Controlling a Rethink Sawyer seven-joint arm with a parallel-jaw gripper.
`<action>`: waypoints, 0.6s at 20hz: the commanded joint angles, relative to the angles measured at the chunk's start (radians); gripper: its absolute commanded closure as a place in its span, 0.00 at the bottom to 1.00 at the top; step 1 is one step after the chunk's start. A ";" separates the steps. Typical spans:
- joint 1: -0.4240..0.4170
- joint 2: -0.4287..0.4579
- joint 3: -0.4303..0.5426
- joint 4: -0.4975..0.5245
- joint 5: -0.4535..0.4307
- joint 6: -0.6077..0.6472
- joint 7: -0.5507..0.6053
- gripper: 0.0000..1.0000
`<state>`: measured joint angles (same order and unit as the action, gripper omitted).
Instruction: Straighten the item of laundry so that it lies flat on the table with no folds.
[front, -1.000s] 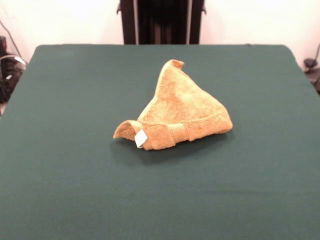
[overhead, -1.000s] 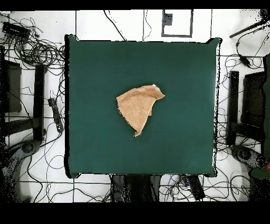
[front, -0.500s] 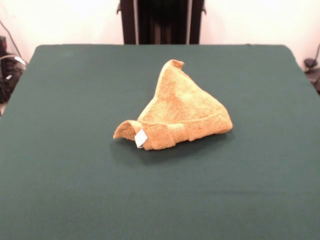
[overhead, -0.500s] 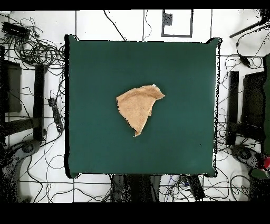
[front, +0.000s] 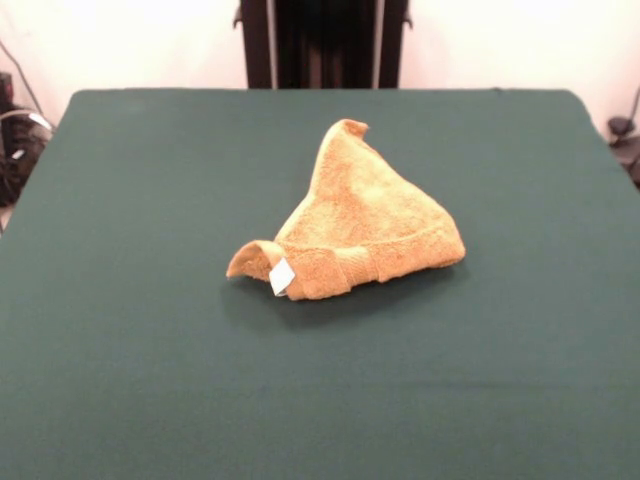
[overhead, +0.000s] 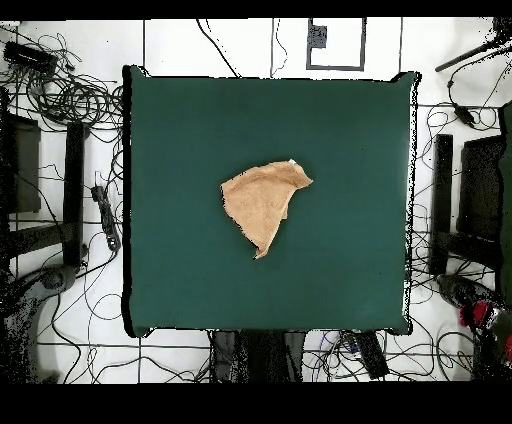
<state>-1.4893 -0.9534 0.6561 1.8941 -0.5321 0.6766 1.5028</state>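
Observation:
The orange-tan terry towel (front: 362, 222) lies folded into a rough triangle near the middle of the dark green table (front: 140, 330). Its point faces the robot's side. A curled corner with a small white tag (front: 282, 276) sticks out at the near left. A woven band runs along its near edge. In the overhead view the towel (overhead: 262, 203) sits at the table's (overhead: 340, 130) centre, with its point toward the bottom. The gripper shows only partly, at the overhead view's lower right edge.
The robot's black pedestal (front: 322, 42) stands behind the far table edge. Cables (overhead: 60, 95) and dark stands (overhead: 455, 205) lie on the floor round the table. Something red (overhead: 485, 312) shows at the overhead view's lower right edge.
The towel has not moved. A red shape at the overhead view's lower right edge has shifted slightly.

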 joint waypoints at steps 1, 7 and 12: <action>0.078 0.019 0.100 0.136 -0.066 0.043 -0.221 0.00; 0.134 0.036 0.075 0.134 -0.090 0.070 -0.168 0.00; 0.151 0.051 0.070 0.151 -0.096 0.026 -0.124 0.00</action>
<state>-1.4192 -0.9498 0.6664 1.9238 -0.6028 0.6764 1.5028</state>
